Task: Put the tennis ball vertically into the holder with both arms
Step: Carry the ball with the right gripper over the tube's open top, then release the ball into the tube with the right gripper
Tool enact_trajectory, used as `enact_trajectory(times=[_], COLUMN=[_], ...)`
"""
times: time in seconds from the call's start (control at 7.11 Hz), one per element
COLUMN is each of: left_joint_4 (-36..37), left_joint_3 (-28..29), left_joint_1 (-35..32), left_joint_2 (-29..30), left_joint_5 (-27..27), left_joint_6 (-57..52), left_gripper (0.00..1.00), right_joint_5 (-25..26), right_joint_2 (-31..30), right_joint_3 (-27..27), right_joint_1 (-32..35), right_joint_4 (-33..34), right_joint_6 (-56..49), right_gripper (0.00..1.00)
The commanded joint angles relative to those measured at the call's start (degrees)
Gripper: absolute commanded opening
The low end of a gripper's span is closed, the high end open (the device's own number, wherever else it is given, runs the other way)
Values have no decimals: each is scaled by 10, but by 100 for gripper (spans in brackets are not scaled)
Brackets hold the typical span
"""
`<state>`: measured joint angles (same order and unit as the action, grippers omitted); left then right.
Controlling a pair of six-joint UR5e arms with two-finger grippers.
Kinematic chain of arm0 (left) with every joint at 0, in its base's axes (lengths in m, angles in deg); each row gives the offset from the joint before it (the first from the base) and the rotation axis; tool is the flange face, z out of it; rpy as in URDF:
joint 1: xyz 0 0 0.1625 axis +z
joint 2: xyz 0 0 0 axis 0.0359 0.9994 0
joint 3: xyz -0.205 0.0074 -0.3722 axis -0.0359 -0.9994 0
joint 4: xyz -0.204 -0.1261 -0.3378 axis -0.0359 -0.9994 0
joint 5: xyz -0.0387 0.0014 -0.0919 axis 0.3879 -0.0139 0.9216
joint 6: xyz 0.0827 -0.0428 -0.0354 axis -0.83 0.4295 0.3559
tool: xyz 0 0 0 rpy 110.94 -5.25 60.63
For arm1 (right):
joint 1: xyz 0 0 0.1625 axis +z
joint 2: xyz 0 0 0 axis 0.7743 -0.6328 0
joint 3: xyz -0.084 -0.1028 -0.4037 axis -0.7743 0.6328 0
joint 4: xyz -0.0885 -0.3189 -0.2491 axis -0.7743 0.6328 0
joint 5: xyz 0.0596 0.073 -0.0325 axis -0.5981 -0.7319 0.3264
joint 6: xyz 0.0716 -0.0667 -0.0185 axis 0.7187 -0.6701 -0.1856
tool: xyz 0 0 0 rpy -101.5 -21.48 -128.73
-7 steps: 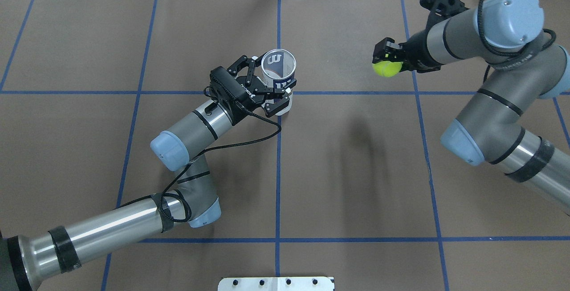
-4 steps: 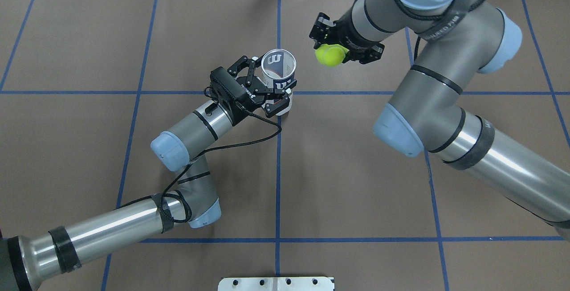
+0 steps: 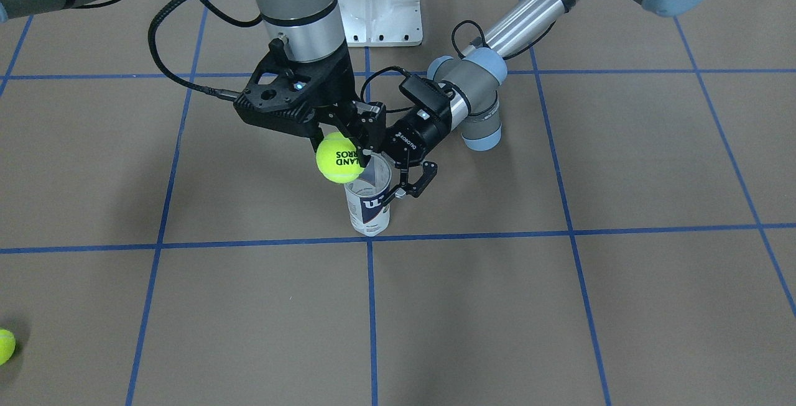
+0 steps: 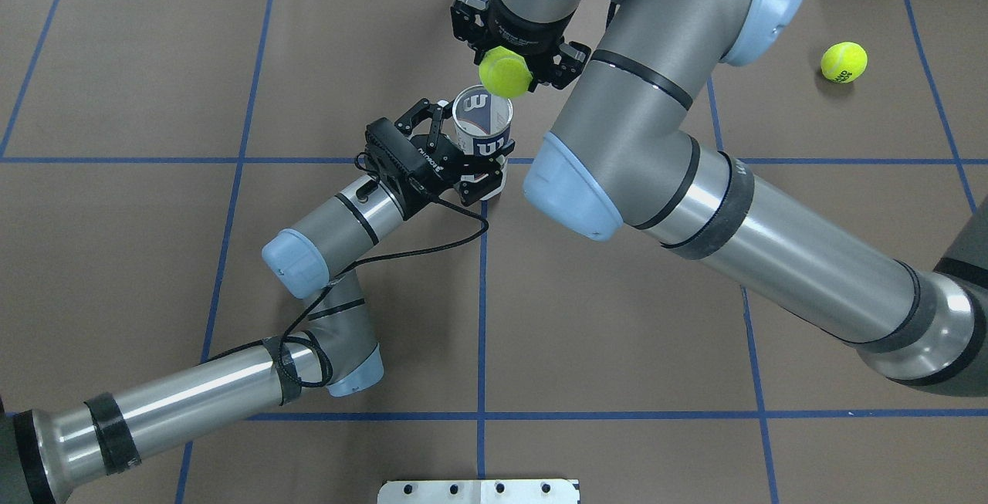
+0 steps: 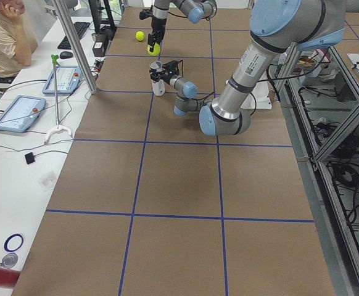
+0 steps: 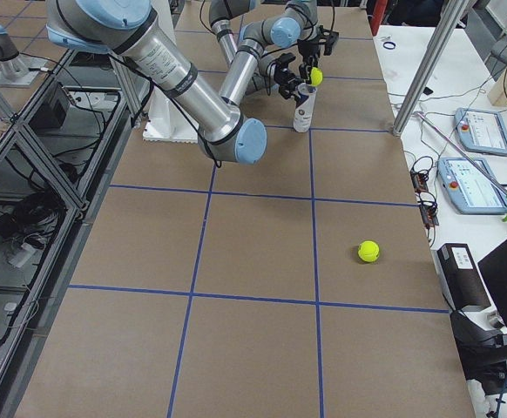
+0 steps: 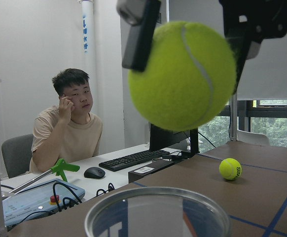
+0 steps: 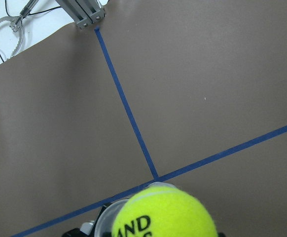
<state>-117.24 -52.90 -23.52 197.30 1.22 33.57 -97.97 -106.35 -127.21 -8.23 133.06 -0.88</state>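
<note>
Right gripper (image 4: 507, 65) pinching ball (image 4: 505, 76) across middle | left gripper (image 4: 463, 153) open around holder (image 3: 368, 210) | ball likely light, springy; holder thin, tippable

Bright, even light — soft shadows

Clear plastic holder (image 4: 480, 130) w/ silver rim & white-navy label stands upright on the table (image 4: 154, 64), open mouth up, where blue tape lines (image 4: 231, 160) cross near mid-table; L gripper (image 4: 463, 150) is open round its upper half. Yellow-green ball (image 4: 505, 73) w/ black lettering is pinched btw the R gripper (image 4: 509, 64) fingers, in the air just above the rim, not yet inside. L arm (image 4: 363, 211) lies low, R arm (image 4: 772, 249) arches over, both silver-grey w/ lt-blue caps
</note>
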Motion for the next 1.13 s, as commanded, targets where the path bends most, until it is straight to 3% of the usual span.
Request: enact_trajectory(times=[0.0,0.14,0.28,0.56,0.7,0.98], left_joint_4=[0,0,6,7,7,7], left_joint_3=[0,0,0,0,-1,-1], left_joint_1=[0,0,0,0,0,0], left_joint_2=[0,1,1,1,1,1], left_joint_5=[0,0,0,0,0,0], left_joint_6=[0,0,0,0,1,1], left_gripper=[99,99,99,99,99,99], right_joint_5=[21,26,30,47,50,49], right_joint_2=[11,11,10,9,8,9], right_joint_3=[12,12,12,12,12,10], right_joint_1=[-18,-24,-28,-35,-36,-36], right_joint_4=[3,3,2,3,3,2], right_joint_6=[0,0,0,-1,-1,-1], right_gripper=[0,0,12,79,97,98])
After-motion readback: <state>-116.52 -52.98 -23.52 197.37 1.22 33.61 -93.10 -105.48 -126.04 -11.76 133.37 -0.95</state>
